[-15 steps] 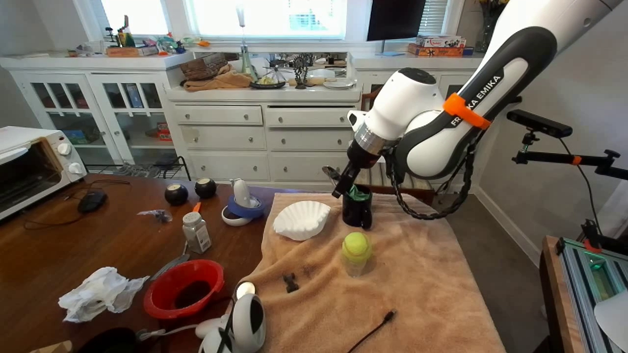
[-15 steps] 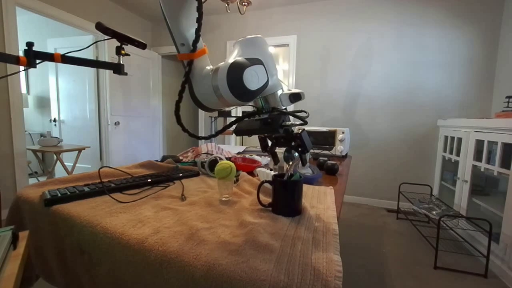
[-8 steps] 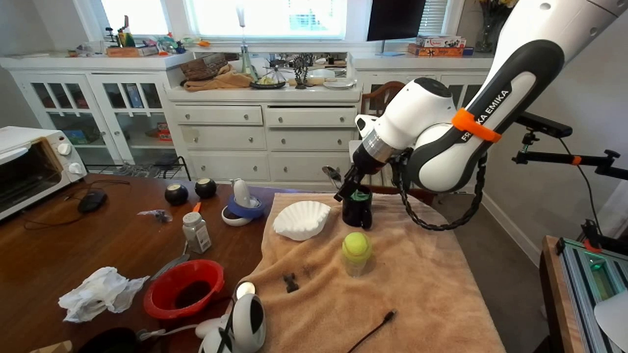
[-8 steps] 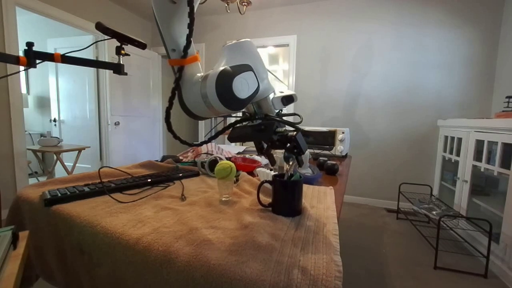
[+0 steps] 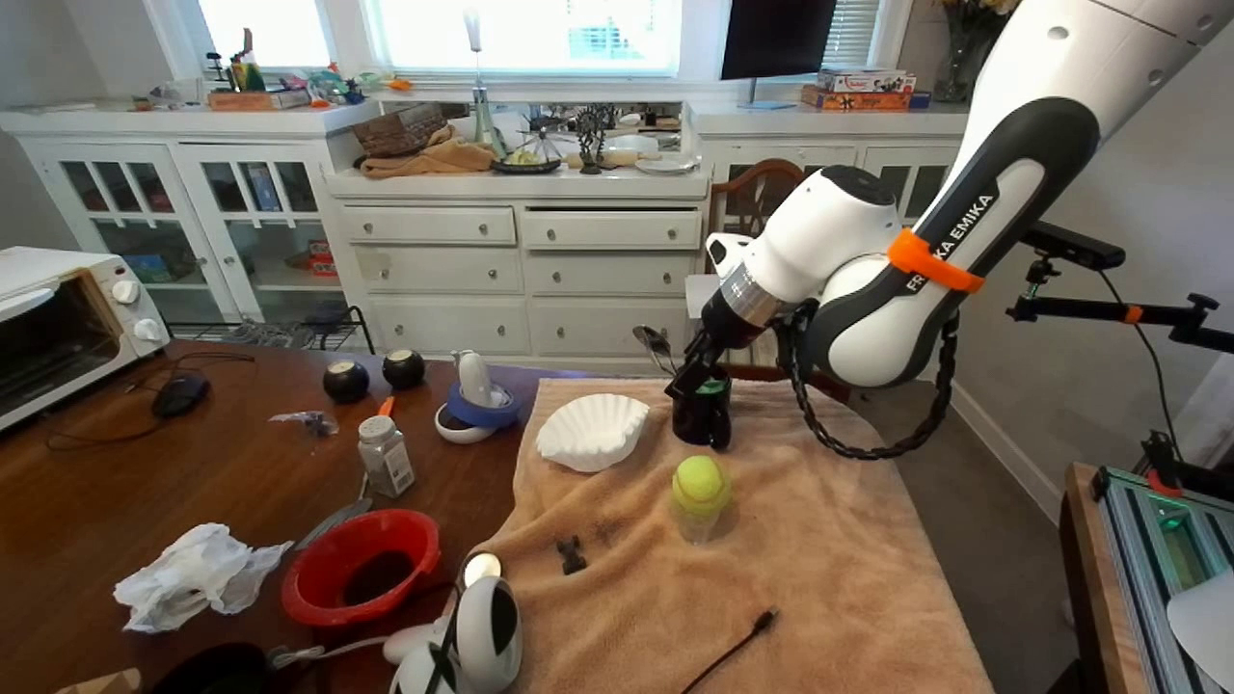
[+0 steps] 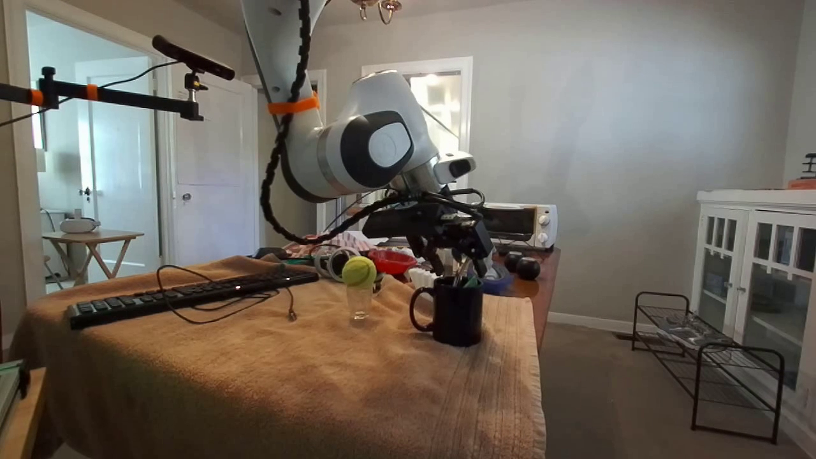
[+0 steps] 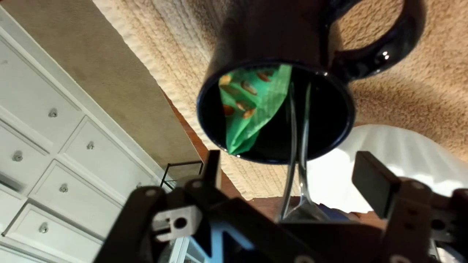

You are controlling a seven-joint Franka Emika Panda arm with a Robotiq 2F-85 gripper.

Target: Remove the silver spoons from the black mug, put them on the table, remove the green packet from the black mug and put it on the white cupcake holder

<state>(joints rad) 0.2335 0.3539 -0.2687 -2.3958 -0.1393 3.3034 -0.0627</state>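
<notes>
Two silver spoons (image 7: 303, 168) lean in a black mug (image 6: 458, 312), handles down inside it, rounded ends up past the rim. In the same mug sits a green packet (image 7: 252, 102) printed with brown shapes, its top reaching the opening. The mug stands upright on a tan towel (image 5: 810, 540) that covers part of the wooden worktop (image 5: 260, 482), near the edge facing the white drawers (image 5: 434, 280). The gripper (image 7: 292, 173) points down just above the mug, its two fingers spread apart with the spoons between them; in the wrist view there is a gap on each side. Just beside the mug, near the same edge, with a strip of towel between, lies a white cupcake holder (image 5: 593, 434) with fluted sides. Farther in from that edge, a yellow-green tennis ball (image 5: 702, 480) rests on a small clear glass (image 5: 696, 526). On the bare wood are a red bowl (image 5: 313, 573), a shaker (image 5: 386, 461) and two round black candle holders (image 5: 347, 383), the last close to the drawer-side edge. In an exterior view, a toaster oven (image 6: 510, 220) stands at the worktop's far right corner, and a black keyboard (image 6: 191, 293) lies on the towel towards the left edge, well apart from the mug.
</notes>
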